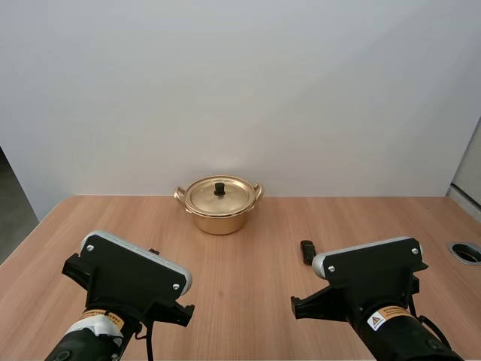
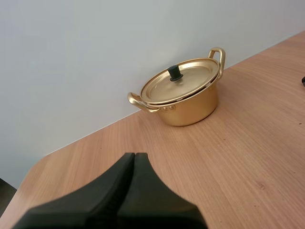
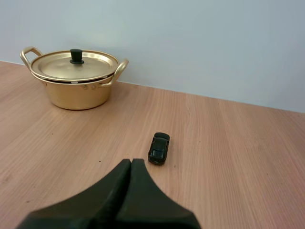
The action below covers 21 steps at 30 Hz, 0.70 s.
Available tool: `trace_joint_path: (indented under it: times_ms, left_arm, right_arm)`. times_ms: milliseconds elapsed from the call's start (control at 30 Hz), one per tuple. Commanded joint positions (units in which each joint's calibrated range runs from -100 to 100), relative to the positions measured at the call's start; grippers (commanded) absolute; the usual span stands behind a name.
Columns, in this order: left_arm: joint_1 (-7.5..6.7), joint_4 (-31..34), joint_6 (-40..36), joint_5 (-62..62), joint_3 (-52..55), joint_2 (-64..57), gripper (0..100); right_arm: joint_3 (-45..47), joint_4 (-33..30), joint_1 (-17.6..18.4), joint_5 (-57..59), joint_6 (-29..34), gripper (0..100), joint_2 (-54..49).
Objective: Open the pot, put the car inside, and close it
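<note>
A gold pot [image 1: 219,205] with two handles stands at the back middle of the table, its lid [image 1: 219,194] on, with a black knob [image 1: 219,187]. A small black toy car [image 1: 307,251] lies on the wood to the right and nearer. From the left wrist I see the pot [image 2: 185,93] well ahead of my left gripper [image 2: 135,155], whose fingers lie together, holding nothing. My right gripper [image 3: 132,162] is shut too, empty, with the car [image 3: 159,148] just beyond its tip and the pot [image 3: 76,78] farther off.
The wooden table [image 1: 248,301] runs to a white wall behind the pot. A round grommet hole [image 1: 467,251] sits at the table's right edge. Bare wood lies between the arms and the pot.
</note>
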Motion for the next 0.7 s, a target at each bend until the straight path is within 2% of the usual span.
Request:
trace_joint_path:
  times_ms: [0, 400, 467, 533, 567, 667]
  left_arm:
    - [0.03, -0.04, 0.03, -0.05, 0.00, 0.00, 0]
    - [0.03, -1.86, -0.23, -0.05, 0.00, 0.00, 0]
    - [0.03, -2.55, -0.42, -7.67, 0.00, 0.00, 0]
    - [0.03, -2.66, -1.99, -18.11, 0.00, 0.00, 0]
    - [0.03, -2.66, -3.98, -19.90, -1.80, 0.00, 0]
    - [0.03, -2.66, -8.43, -14.94, -9.16, 1.09, 0]
  right_arm:
    - [0.00, 0.04, -0.04, -0.08, -0.02, 0, 0.00]
    - [0.00, 0.04, -0.04, -0.40, -0.02, 0, 0.00]
    - [0.00, 2.04, -0.04, -7.14, -0.24, 0, 0.00]
    - [-0.09, 1.23, -0.04, -12.98, -0.24, 0, 0.00]
    - [-1.10, 1.34, -0.04, -13.96, -0.24, 0, 0.00]
    - [-6.17, 2.30, -0.04, -13.97, 0.03, 0, 1.72]
